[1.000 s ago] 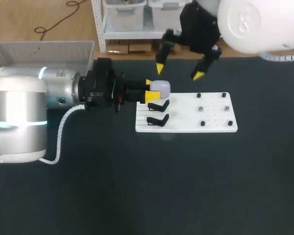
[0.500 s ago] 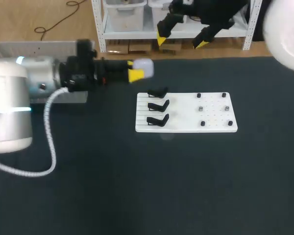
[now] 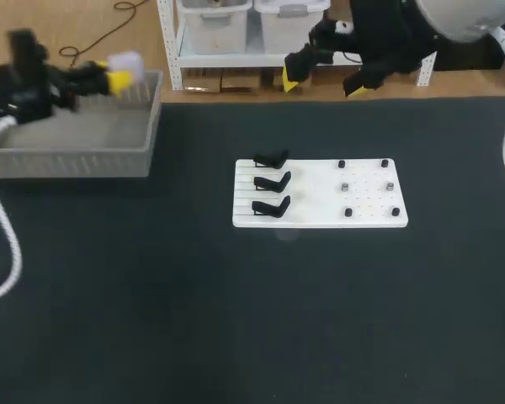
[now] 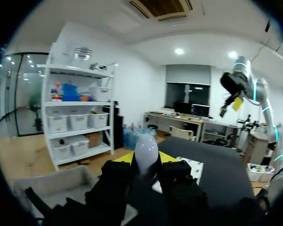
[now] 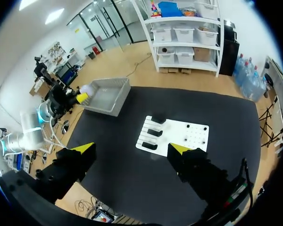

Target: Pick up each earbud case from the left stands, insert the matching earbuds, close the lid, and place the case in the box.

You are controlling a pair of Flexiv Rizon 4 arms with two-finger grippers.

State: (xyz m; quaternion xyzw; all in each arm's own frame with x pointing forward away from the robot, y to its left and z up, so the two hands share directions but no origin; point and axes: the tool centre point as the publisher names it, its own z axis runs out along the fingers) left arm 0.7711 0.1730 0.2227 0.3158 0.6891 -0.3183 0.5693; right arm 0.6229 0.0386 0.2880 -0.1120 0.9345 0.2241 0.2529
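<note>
My left gripper [image 3: 116,78] hangs over the grey box [image 3: 76,153] at the table's far left, shut on a white earbud case [image 3: 125,61] with its lid closed. In the left wrist view the case [image 4: 146,149] stands between the yellow tips, with the box [image 4: 54,182] below. The white board [image 3: 320,195] in the middle carries three black stands [image 3: 272,181], all bare, and small dark pegs [image 3: 367,187] on its right half. My right gripper [image 3: 326,82] is open, high above the table's far edge, holding nothing. From it I see the board [image 5: 175,133] and the box [image 5: 106,96].
Dark table surface surrounds the board on all sides. The box's near wall [image 3: 67,162] stands at the table's left edge.
My left arm lifted the case off the top stand and carried it left to above the box. My right gripper drew back and up, away from the board.
</note>
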